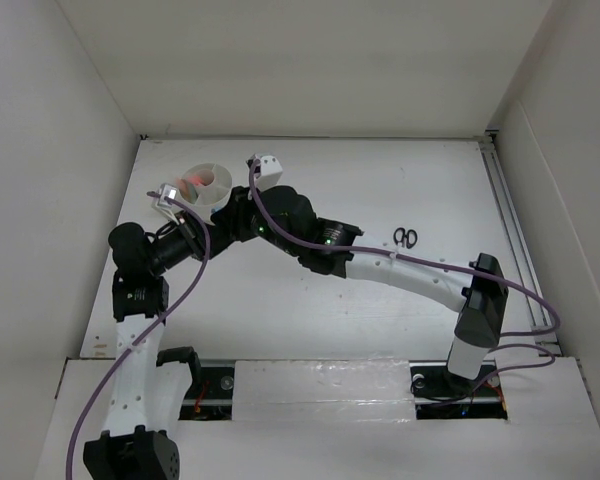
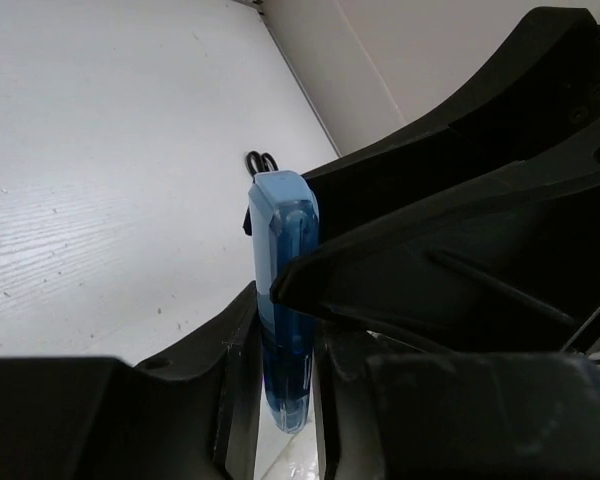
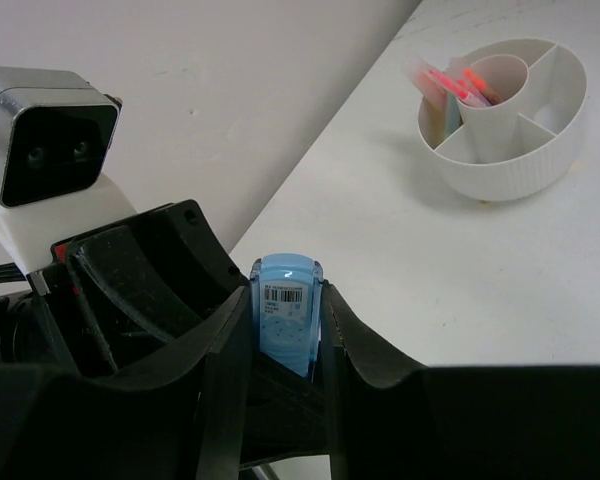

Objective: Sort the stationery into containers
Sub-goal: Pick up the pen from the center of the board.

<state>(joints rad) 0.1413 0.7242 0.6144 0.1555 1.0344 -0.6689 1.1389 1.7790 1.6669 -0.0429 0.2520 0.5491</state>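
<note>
Blue marker (image 3: 285, 325) in grip of left end effector (image 2: 285, 350) & right end effector (image 3: 283, 295), both tight on it

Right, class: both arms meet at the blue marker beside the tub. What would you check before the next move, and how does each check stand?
1. Left gripper closed on the blue marker: ok, its fingers press both sides.
2. Right gripper off the marker: not ok, it clamps it too. One should probably let go first.
3. White tub upright on the table: ok.
4. Free compartment: ok, the pens fill one and two outer ones look empty.
5. Scissors clear of the arms: ok, they lie off to the right.
6. Marker cap secure: cannot tell.
</note>
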